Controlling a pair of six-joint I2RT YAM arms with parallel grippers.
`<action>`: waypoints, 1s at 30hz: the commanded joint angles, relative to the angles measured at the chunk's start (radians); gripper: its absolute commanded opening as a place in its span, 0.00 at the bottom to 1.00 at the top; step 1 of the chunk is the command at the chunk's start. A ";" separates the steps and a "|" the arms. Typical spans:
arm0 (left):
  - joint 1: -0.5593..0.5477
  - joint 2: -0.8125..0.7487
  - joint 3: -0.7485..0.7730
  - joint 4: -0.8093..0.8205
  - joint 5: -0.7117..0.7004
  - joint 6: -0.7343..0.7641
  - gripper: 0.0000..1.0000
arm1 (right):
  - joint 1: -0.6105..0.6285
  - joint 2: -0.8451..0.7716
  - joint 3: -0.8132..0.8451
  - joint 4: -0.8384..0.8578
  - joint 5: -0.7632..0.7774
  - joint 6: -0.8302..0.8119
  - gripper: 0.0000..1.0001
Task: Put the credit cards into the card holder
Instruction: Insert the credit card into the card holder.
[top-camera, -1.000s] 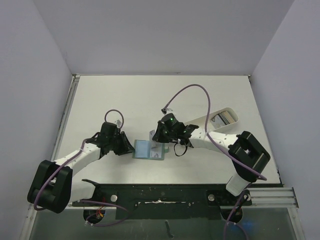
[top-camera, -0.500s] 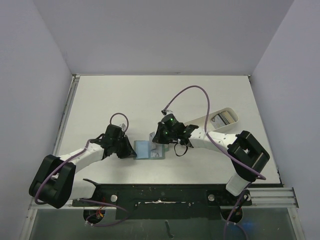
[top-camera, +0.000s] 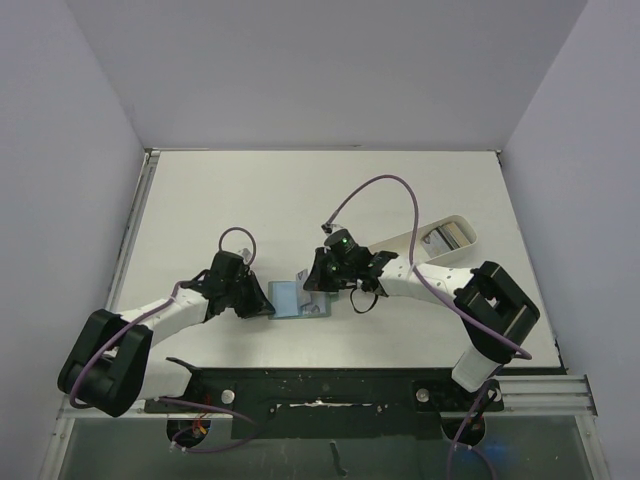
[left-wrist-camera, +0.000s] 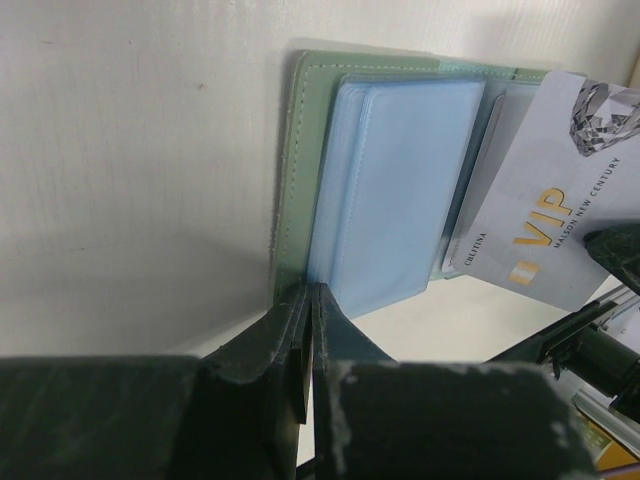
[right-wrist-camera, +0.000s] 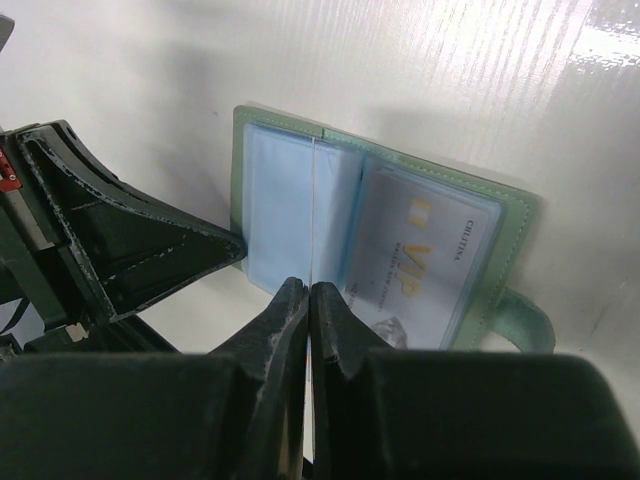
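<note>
currently the left gripper (left-wrist-camera: 305, 298) is clenched on the green near border of the card holder (left-wrist-camera: 385, 190). the holder lies opened flat, blue pockets up, directly ahead of its fingertips. the right gripper (right-wrist-camera: 310, 292) is clenched too, with its tips over the holder's fold. a silvery vip card (left-wrist-camera: 545, 200) is held up between them: one end is over the pocket half farthest from the left gripper, and the other projects past the holder's edge.

surface: a white table (top-camera: 250, 200), glossy, with light streaks beyond the right gripper. a white oval tray (top-camera: 470, 228) rests well apart from the right gripper, on its outer side.

room: plain pale walls (top-camera: 320, 70) enclose the table on three sides.
</note>
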 joint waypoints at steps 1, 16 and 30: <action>-0.006 -0.019 -0.011 0.024 -0.018 0.000 0.02 | -0.017 -0.016 -0.012 0.070 -0.042 0.011 0.03; -0.006 -0.017 -0.015 0.025 -0.013 0.003 0.01 | -0.049 0.027 -0.079 0.192 -0.138 0.055 0.04; -0.006 -0.013 -0.014 0.027 -0.007 0.007 0.01 | -0.058 0.049 -0.096 0.212 -0.164 0.066 0.04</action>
